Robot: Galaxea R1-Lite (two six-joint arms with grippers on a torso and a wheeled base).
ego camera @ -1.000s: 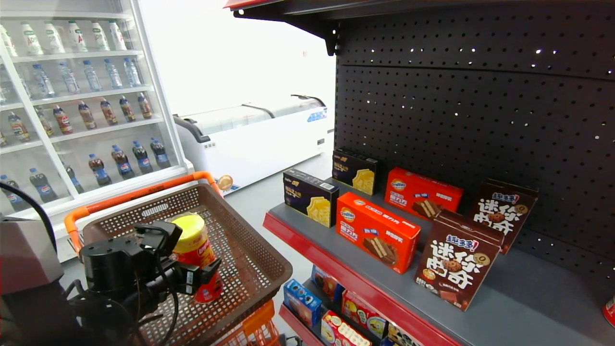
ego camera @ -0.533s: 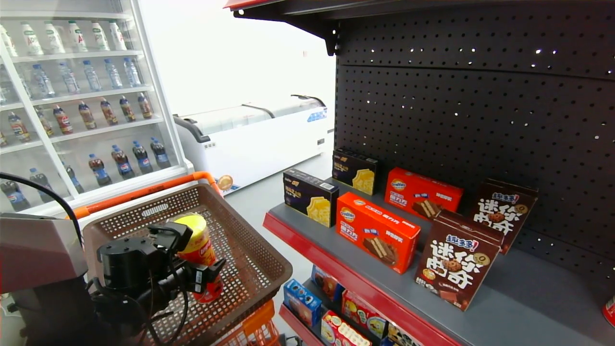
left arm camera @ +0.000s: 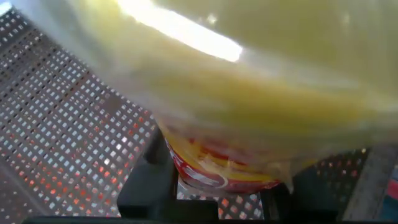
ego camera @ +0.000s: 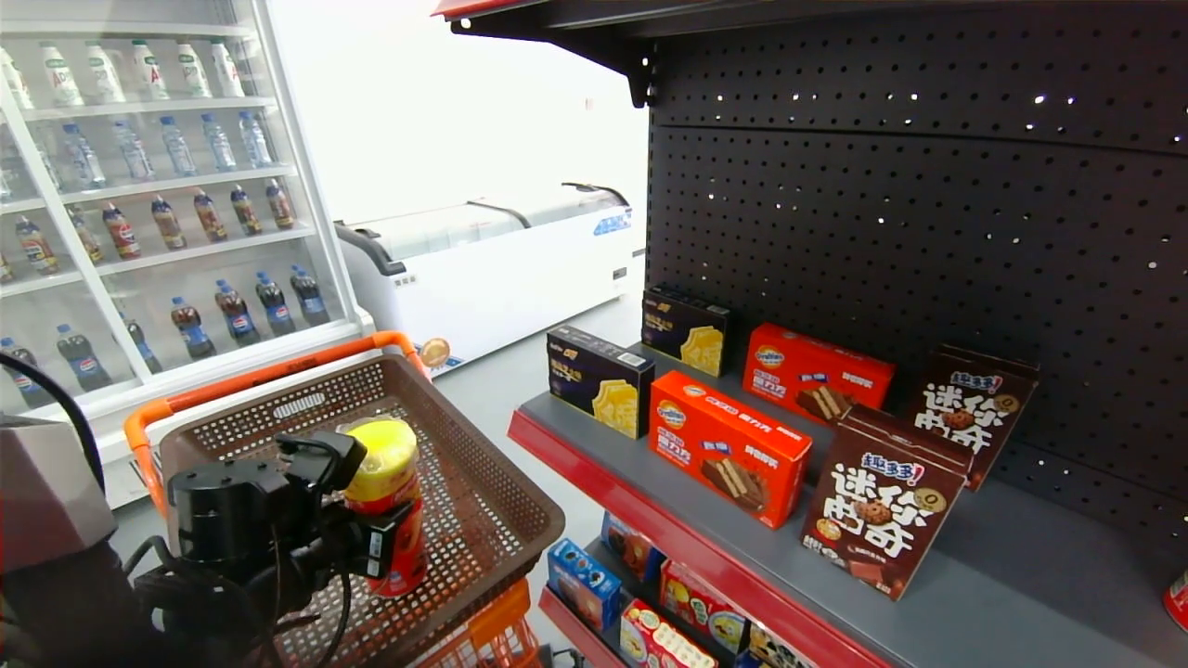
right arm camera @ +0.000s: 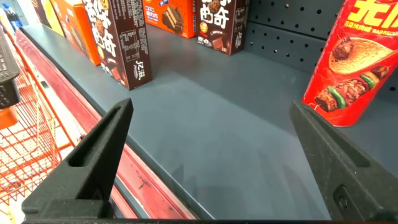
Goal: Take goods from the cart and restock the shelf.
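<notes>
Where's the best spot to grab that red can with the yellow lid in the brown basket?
Grip the red round can with the yellow plastic lid around its middle, below the lid, from the side. It is a tall, nearly upright cylinder, so jaws squeeze across its curved wall. The left gripper holds it so in the brown perforated basket.

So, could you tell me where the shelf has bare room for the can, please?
The grey shelf is bare between the brown boxes and the red tube at its right end, likely room for the left gripper's can. Left and middle are crowded with other boxes.
</notes>
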